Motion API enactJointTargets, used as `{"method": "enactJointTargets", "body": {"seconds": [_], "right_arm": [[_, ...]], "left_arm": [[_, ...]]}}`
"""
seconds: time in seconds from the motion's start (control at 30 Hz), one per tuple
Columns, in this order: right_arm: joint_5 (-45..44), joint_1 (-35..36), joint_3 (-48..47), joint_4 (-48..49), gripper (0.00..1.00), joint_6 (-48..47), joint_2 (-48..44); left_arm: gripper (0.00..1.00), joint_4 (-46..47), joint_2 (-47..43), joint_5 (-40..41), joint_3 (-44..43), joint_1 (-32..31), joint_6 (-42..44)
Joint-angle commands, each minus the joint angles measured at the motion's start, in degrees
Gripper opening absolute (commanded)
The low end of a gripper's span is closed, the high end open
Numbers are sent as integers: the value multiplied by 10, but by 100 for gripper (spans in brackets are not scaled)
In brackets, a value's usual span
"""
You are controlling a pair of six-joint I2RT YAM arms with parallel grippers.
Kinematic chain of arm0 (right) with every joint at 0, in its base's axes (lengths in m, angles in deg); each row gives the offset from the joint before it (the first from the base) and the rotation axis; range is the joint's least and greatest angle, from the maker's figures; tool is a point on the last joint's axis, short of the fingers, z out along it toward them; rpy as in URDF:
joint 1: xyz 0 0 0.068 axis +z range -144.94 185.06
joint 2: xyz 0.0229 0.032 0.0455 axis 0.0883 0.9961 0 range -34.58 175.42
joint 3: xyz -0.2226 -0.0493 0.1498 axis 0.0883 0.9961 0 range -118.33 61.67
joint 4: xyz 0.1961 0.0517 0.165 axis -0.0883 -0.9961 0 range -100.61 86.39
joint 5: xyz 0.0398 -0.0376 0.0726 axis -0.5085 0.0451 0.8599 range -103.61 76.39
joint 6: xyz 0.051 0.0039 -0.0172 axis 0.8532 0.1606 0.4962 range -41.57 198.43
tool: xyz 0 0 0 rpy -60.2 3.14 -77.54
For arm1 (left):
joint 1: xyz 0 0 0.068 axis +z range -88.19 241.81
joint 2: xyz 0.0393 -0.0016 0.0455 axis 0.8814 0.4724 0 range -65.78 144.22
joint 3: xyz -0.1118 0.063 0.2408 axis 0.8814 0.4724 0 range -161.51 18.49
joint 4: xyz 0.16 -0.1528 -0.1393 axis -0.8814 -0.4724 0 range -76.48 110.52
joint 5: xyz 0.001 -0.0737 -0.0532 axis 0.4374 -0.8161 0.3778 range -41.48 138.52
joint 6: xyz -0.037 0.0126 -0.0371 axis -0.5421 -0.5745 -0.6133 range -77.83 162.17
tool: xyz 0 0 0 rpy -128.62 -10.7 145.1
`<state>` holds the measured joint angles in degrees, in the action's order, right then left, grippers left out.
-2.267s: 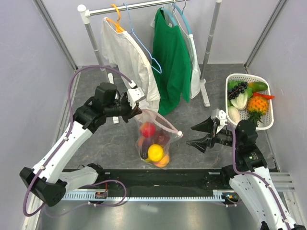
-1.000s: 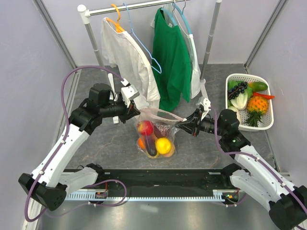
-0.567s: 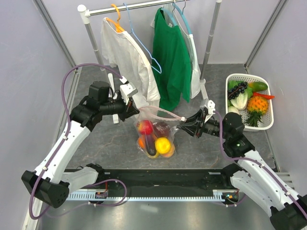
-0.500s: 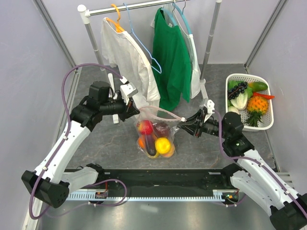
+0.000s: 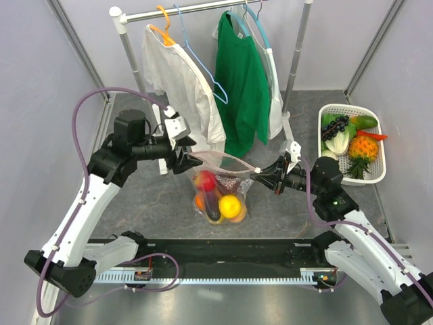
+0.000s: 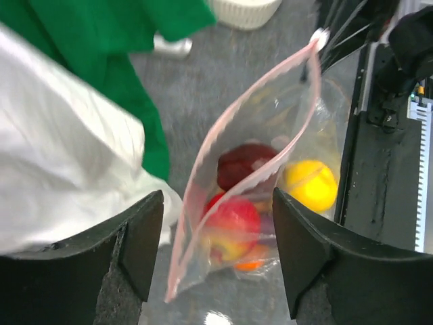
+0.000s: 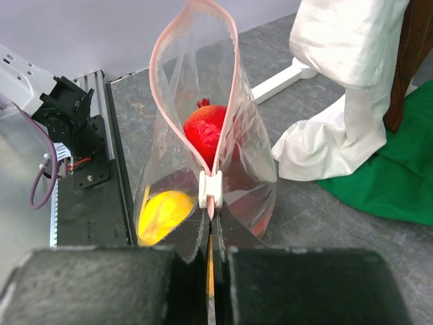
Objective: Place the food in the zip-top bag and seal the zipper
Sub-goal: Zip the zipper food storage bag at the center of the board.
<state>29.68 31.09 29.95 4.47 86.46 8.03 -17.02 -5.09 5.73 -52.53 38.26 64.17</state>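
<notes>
The zip-top bag point(image 5: 220, 183) stands on the grey worktop point(image 5: 145, 203) between the two claws, its mouth spread into a long, narrow loop. It is clear, floppy plastic, creased and glinting, and rimmed by the pale pink zipper point(image 7: 234, 74). The right claw point(image 7: 210, 252) is closed on that strip. It pinches the bag's end just behind a small white slider point(image 7: 210, 188), so the bag stretches straight away from its fingertips. The left claw point(image 6: 216, 203) is spread wide. The other end of the pink rim runs down between its two fingers, touching neither as far as can be seen. The food point(image 5: 218, 198) lies heaped in the bag's bottom, below both claws. A glossy red fruit point(image 7: 206, 132) sits nearest the mouth with a dark maroon piece point(image 6: 243, 166) beside it. A yellow fruit point(image 6: 310, 184) lies towards the right claw's side, with a bit of orange point(image 6: 250, 261) underneath.
</notes>
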Motion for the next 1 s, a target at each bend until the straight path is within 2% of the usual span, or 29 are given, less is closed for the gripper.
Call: {"method": "enactJointTargets", "body": {"seconds": [0.0,0.1,0.13,0.23,0.33,0.47,0.67,0.97], "right_arm": [[26,1,-46,-12,0,-54,-15],[30,1,-56,-31,0,-76,-15],[31,0,-63,-37,0,-94,-15],[36,1,-73,-53,0,-122,-13],[39,2,-85,-67,0,-147,-10],[48,1,-93,-79,0,-156,-11],[50,2,-84,-95,0,-160,-26],[53,4,-83,-88,0,-156,-24]], "left_arm": [[72,8,23,-59,-105,-30,80],[71,-32,85,-49,-173,-93,114],[70,-39,107,-39,-191,-138,126],[61,-53,137,-1,-210,-217,166],[59,-63,183,-2,-227,-253,168],[56,-56,217,7,-232,-279,174],[49,4,215,50,-208,-296,166],[47,19,230,62,-204,-310,166]]}}
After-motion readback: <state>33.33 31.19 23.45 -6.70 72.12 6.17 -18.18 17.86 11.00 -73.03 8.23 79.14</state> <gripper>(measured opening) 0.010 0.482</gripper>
